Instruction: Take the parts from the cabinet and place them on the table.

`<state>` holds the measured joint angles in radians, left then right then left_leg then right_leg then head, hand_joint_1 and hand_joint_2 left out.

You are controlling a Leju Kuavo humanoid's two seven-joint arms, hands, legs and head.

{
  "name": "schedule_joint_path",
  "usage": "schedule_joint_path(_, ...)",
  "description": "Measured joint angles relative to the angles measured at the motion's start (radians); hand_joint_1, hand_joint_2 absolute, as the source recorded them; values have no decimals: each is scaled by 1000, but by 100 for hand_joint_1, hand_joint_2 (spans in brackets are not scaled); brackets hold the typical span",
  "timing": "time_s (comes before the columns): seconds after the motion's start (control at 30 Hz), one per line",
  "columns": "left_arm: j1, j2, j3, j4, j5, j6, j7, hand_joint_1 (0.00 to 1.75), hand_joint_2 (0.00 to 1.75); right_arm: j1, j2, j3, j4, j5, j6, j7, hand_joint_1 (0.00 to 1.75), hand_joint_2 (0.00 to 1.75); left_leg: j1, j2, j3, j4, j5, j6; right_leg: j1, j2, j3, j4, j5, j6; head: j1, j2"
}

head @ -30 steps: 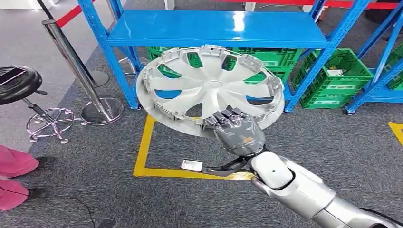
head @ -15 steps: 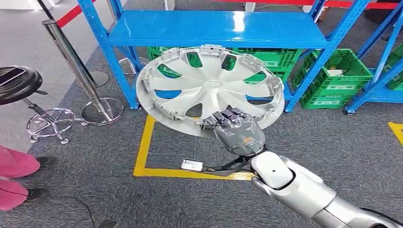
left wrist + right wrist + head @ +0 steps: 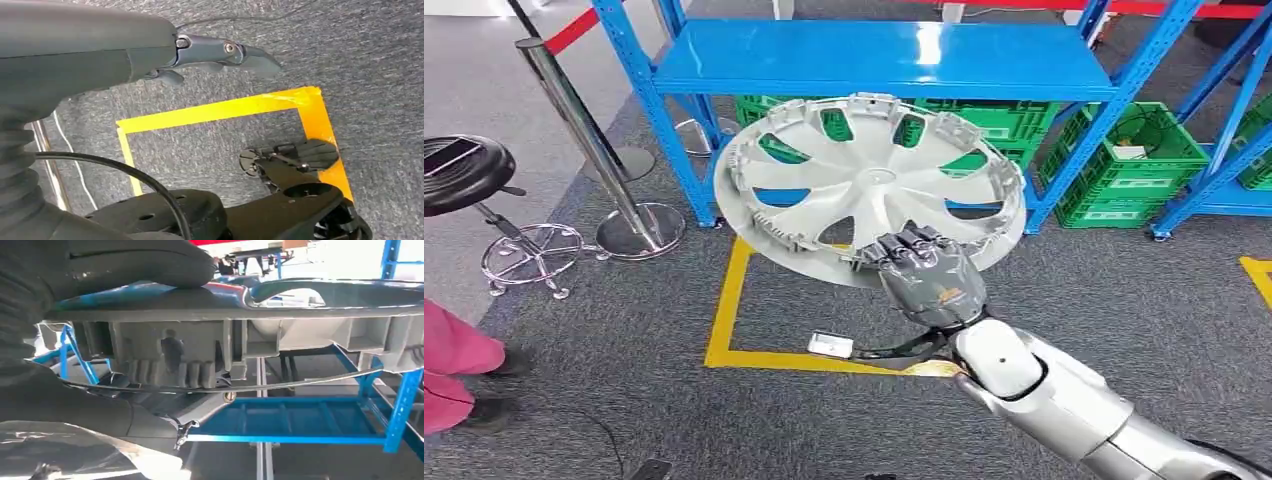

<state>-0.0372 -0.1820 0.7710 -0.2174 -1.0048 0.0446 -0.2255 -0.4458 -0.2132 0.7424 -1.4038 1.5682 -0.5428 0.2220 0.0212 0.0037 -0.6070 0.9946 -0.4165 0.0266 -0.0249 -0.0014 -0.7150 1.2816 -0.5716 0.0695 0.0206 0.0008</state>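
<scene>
Nearest the camera, right hand (image 3: 929, 283) grips the near rim of the round silver plastic wheel cover (image 3: 869, 185), held tilted above the grey carpet with yellow tape square (image 3: 724, 310). Left hand (image 3: 220, 52) hangs over the carpet, fingers extended, holding nothing. Behind the cover, blue metal shelving rack (image 3: 884, 58) and green plastic crates (image 3: 1129, 170).

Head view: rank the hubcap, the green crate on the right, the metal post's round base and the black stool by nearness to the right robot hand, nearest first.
1. Hubcap: gripped by the right robot hand at its near rim.
2. Green crate: on the floor to the right, by the blue rack.
3. Post base: on the floor to the left.
4. Black stool: far left.
</scene>
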Motion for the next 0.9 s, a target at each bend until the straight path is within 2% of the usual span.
schedule_joint_path(0.07,0,-1,-1,0,-1,1,0,0,175,0,-8,4,-2,0,1,7,175,175,13,-2,-3,7,-1,-14,-12,-1,94,-164,77,14,0,0)
schedule_joint_path(0.1,0,-1,-1,0,-2,2,0,0,175,0,-13,5,-6,0,1,12,175,175,14,-3,-6,18,-5,-27,-20,-2,147,-265,97,27,3,0)
schedule_joint_path(0.13,-2,2,-2,0,-7,3,0,0,175,-2,-16,7,-9,0,2,18,175,175,10,-4,-14,25,-6,-39,-9,8,159,-273,76,24,10,0)
schedule_joint_path(0.17,-3,0,-4,0,-12,4,1,0,175,0,-20,9,-17,0,0,27,175,175,9,-5,-17,30,-3,-43,-12,13,155,-269,85,1,6,0)
schedule_joint_path(0.27,-6,-7,-11,0,-34,15,17,0,175,14,-43,10,-36,0,-3,49,175,175,16,-6,-19,24,9,-60,-7,12,142,-257,90,-22,3,0)
schedule_joint_path(0.3,-7,-9,-18,0,-42,19,23,0,175,19,-50,10,-44,0,-5,58,175,175,18,-5,-24,34,-7,-62,-9,9,141,-259,95,-32,2,0)
schedule_joint_path(0.33,-8,-9,-23,0,-45,22,24,0,175,25,-57,10,-52,0,-7,67,175,175,17,-3,-39,70,-43,-61,-7,9,138,-259,97,-38,0,0)
schedule_joint_path(0.4,-15,-9,-29,0,-47,28,24,0,175,41,-73,10,-68,0,-16,85,175,175,12,-4,-97,232,-134,-58,0,6,130,-259,103,-50,-2,0)
schedule_joint_path(0.43,-17,-9,-31,0,-47,29,24,0,175,49,-81,9,-74,0,-19,91,175,175,10,-4,-122,304,-164,-56,5,4,127,-259,105,-54,-1,0)
schedule_joint_path(0.47,-18,-9,-32,0,-47,29,23,0,175,56,-89,10,-81,0,-19,95,175,175,7,-4,-132,343,-176,-51,9,4,123,-258,107,-57,-1,0)
schedule_joint_path(0.5,-19,-9,-32,0,-46,30,23,0,175,63,-99,10,-86,0,-19,101,175,175,3,-4,-116,330,-160,-44,14,5,120,-258,109,-60,-1,0)
schedule_joint_path(0.53,-20,-9,-32,0,-46,30,23,0,175,67,-106,10,-90,0,-19,105,175,175,-2,-4,-84,278,-130,-35,17,6,118,-258,112,-61,-1,0)
schedule_joint_path(0.6,-22,-8,-32,0,-42,30,22,0,175,73,-119,10,-101,0,-19,109,175,175,-15,-5,17,99,-58,-7,23,8,119,-258,114,-60,0,0)
schedule_joint_path(0.63,-25,-3,-32,0,-42,31,22,0,175,75,-122,10,-105,0,-19,110,175,175,-18,-4,40,59,-77,11,22,7,116,-259,117,-57,1,0)
schedule_joint_path(0.67,-25,-4,-32,0,-42,32,21,0,175,75,-129,10,-108,0,-20,111,175,175,-21,-5,40,40,-69,5,25,8,110,-255,121,-51,0,0)
schedule_joint_path(0.73,-24,-5,-32,0,-42,32,21,0,175,76,-134,10,-114,0,-20,112,175,175,-27,-6,35,42,-65,3,19,4,106,-259,129,-39,-1,0)
schedule_joint_path(0.77,-22,-4,-32,0,-42,32,21,0,175,77,-137,11,-117,0,-19,112,175,175,-26,-6,34,36,-59,6,20,5,107,-262,133,-33,0,0)
schedule_joint_path(0.8,-22,-6,-32,0,-42,32,21,0,175,77,-146,11,-120,0,-19,112,175,175,-15,-4,37,19,-46,7,18,5,99,-258,125,-29,-1,0)
schedule_joint_path(0.83,-23,-7,-32,0,-42,32,21,0,175,77,-153,12,-122,0,-18,113,175,175,-16,-3,35,16,-41,12,19,4,83,-232,96,-25,2,0)
schedule_joint_path(0.9,-24,-10,-32,0,-42,31,21,0,175,76,-156,14,-124,0,-18,113,175,175,-17,-2,23,17,-33,15,15,4,25,-84,15,-15,5,0)
